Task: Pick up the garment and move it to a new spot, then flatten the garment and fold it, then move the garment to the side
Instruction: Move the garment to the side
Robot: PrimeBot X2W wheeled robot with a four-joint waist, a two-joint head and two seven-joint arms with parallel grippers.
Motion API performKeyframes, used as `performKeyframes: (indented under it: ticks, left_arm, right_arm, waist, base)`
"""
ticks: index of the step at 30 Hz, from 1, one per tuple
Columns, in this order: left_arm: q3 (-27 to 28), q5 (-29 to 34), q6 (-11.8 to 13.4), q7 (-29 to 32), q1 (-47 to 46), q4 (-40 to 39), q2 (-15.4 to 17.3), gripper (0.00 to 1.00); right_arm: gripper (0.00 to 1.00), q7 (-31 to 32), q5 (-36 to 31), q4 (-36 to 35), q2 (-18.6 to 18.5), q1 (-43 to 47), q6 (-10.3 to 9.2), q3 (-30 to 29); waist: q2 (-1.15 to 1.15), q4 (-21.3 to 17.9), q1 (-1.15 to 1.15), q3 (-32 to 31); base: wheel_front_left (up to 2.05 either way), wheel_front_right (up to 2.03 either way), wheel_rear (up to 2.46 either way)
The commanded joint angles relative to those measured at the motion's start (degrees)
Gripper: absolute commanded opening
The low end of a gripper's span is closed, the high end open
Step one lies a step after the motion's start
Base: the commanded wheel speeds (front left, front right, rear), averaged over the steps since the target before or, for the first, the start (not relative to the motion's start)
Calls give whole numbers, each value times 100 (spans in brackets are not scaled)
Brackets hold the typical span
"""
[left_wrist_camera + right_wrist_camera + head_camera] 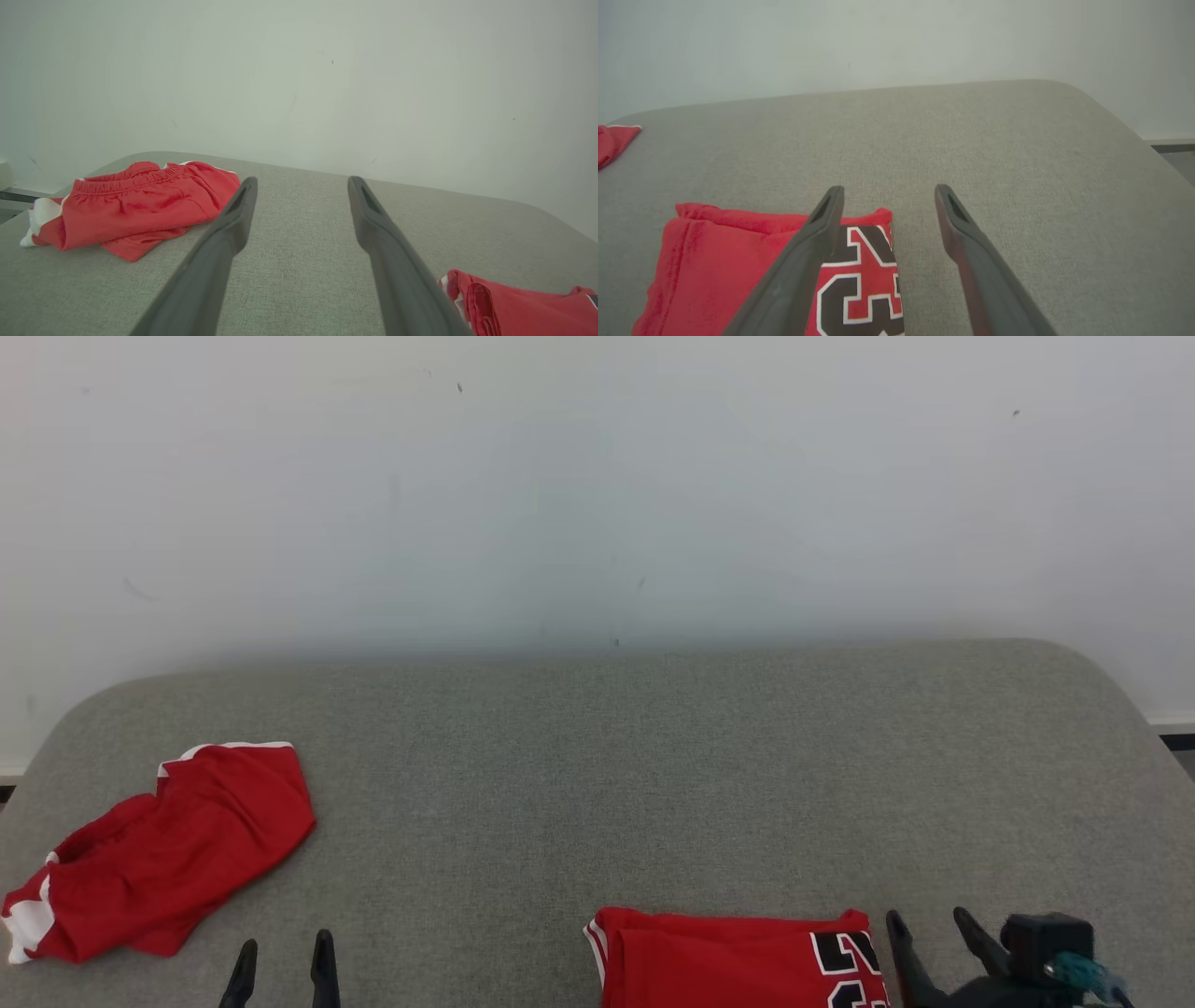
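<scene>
Left claw and right claw both agape, empty.

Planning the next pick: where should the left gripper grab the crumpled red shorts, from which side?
Probably the gathered elastic waistband of the crumpled red fabric shorts: thick, raised ridge atop the heap. Bring the open left gripper down from above.

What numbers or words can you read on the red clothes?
"3": a big black digit edged in white, on the folded red jersey.
A second black digit above it: partly behind the right gripper, not readable.
Crumpled red shorts: no writing to be seen.
</scene>
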Motion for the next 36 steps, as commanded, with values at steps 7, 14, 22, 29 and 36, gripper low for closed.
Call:
performKeyframes:
  ticks: [7,14,22,29,36]
  left_arm:
    - [-67,-19,-7,-21,14,-128,-11,100]
    - [-187,-104,-7,-21,-212,-93,60,100]
    - [-320,-171,-8,-21,-436,-1,201,100]
    - [-463,-177,-8,-21,-579,-13,297,100]
    - [-541,-212,-8,-21,-668,-34,353,100]
  right_arm:
    - [100,2848,102,-434,-325,-387,-14,311]
    - [100,4410,328,-800,-1003,-325,-14,407]
    - [100,4339,668,-313,-1053,-293,-14,360]
    - [100,4003,783,226,-1035,-468,-14,448]
    - [100,3867,565,674,-1010,-697,-14,415]
  waist:
    - [0,-4,0,204]
    - [0,241,0,406]
    - [0,528,0,600]
    - [0,719,0,777]
    - [0,832,0,875]
  base:
    - [0,0,0]
    - [0,0,0]
    - [0,0,0]
    - [0,0,0]
    - [0,0,0]
